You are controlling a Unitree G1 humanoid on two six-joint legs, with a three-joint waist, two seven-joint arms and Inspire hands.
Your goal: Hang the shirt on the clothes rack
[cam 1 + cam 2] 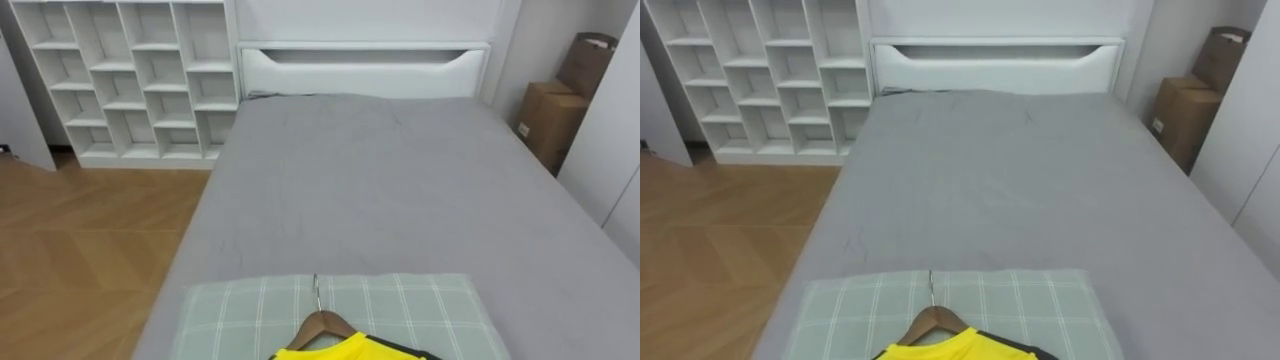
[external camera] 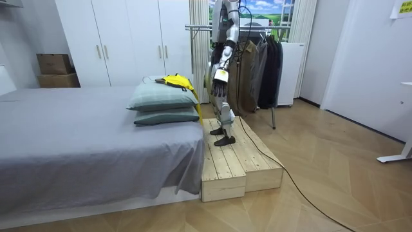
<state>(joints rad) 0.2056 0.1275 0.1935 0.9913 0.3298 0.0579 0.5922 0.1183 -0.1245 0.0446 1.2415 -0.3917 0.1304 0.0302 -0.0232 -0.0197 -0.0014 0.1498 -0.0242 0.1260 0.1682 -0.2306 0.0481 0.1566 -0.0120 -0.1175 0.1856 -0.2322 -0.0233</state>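
L robot hand (image 2: 220,76) hangs at side, apart from yellow shirt (image 1: 332,352).

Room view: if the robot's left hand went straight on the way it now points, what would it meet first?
The left hand hangs pointing down at a slant beside the body, so it would probably meet the wooden platform first, near the robot's feet; depth is unclear.

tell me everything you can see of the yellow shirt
The yellow shirt is bright yellow cloth with dark trim at the shoulder, already on a wooden hanger whose metal hook points toward the headboard. It lies flat on the upper of two green checked pillows, draping over their edge in the room view.
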